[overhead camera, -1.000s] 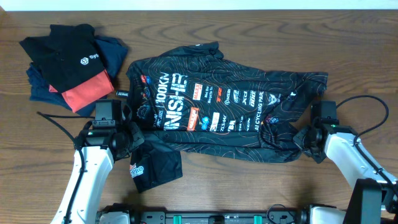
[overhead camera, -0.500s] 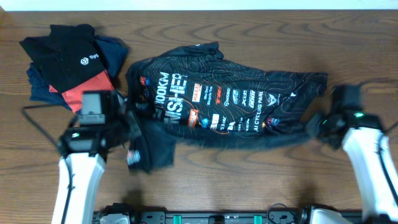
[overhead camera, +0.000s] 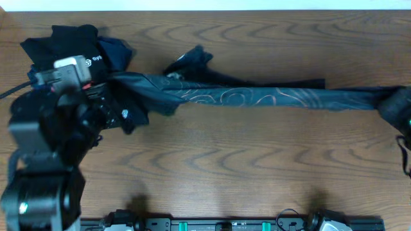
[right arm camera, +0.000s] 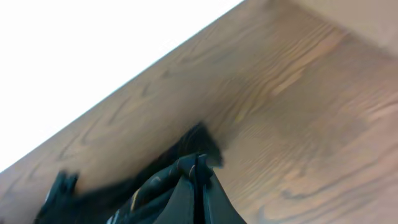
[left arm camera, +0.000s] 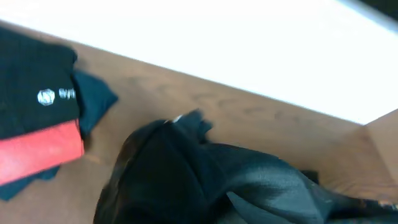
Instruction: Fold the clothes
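jersey (overhead camera: 257, 97) ×1, stretched taut between arms | left gripper (overhead camera: 119, 102) clamped on jersey | right gripper (overhead camera: 393, 106) clamped on jersey | garment pile (overhead camera: 61, 35) ×1

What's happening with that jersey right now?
Both arms have the black jersey pulled taut between them, stretched into a long band across the table. The left gripper holds one end beside the pile of other garments; the right gripper is clamped on the other end near the table's right edge. The jersey isn't folded yet.
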Robot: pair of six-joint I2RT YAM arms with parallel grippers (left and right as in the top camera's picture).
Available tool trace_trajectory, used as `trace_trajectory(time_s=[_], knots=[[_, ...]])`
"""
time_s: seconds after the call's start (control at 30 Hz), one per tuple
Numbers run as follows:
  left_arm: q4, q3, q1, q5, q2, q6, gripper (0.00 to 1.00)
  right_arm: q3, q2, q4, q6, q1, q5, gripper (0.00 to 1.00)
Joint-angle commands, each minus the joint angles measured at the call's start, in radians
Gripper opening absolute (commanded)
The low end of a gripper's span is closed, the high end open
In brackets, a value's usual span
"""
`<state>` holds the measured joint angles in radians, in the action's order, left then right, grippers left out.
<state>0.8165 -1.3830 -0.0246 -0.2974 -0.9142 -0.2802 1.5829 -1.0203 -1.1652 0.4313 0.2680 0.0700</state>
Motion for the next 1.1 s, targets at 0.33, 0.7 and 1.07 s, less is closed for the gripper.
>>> trace_trajectory(time_s=[0.33,0.7,1.07], knots=[[-0.001,-0.148,-0.002,-0.01,0.089,-0.035,0.06,0.203,0.025,-0.034,-0.061,0.059,0.154,0.01],[-0.019,-0.143,-0.002,-0.141,-0.276,-0.035,0.06,0.202,-0.321,-0.088,-0.161,0.058,-0.009,0.01],[-0.695,-0.193,0.017,-0.261,-0.705,-0.182,0.06,0.265,-0.632,0.312,-0.101,0.061,-0.105,0.01]])
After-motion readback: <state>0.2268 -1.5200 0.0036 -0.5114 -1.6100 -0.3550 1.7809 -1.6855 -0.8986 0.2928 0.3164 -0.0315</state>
